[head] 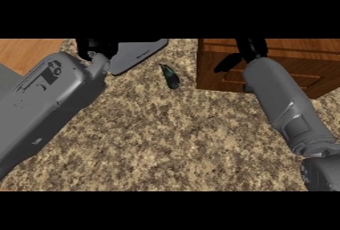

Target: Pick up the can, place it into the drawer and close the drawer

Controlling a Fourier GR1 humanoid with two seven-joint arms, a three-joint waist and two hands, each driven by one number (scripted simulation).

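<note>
A: Nearest to the robot, what was there to see?

B: Only the two grey forearms, coming up from the lower edge over the speckled stone surface (pixel 166 143). The left one crossed the left side, the right one rose on the right.

A: And the container? Was something in it?

B: The wooden drawer unit (pixel 299 72) stood at the far right, on the surface. Its top and its front panels showed, but I could not tell whether the drawer was open, and I could not see into it.

A: Where was the can?

B: The can (pixel 171 77) lay on the surface further back, between the two arms, just to the left of the drawer unit and apart from it. It was small, dark, with a green tint, and it lay on its side at a slant. No hand touched it.

A: How were the fingers?

B: The right hand (pixel 239 56) was up at the drawer unit, black, with the fingers pointing down at the front edge. Whether they were wide or closed, I could not tell. The left hand (pixel 93 47) was at the far edge, mostly cut off by the picture border, so I could not tell for it either. A flat grey piece (pixel 136 54) lay beside it.
</note>
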